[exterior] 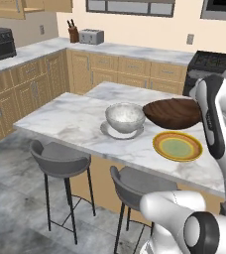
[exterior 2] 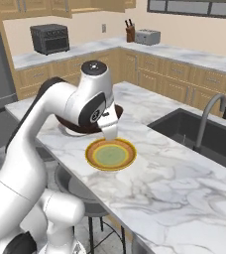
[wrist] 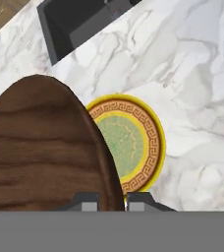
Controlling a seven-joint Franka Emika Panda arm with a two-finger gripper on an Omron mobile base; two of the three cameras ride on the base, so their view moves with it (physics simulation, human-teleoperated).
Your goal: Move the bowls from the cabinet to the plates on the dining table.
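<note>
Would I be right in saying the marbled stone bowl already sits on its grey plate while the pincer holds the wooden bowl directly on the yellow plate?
Not quite: the wooden bowl is held above the table beside the yellow plate, not on it, as the left base view shows. The stone bowl does sit on its grey plate.

A home kitchen: tan wooden cabinets (exterior: pixel 30 84) line the walls under marble tops, with a toaster (exterior: pixel 91 35), knife block (exterior: pixel 73 33) and toaster oven (exterior 2: pixel 50 38). A marble island counter (exterior: pixel 70 121) has a sink (exterior 2: pixel 194 134) and bar stools (exterior: pixel 60 161).
</note>
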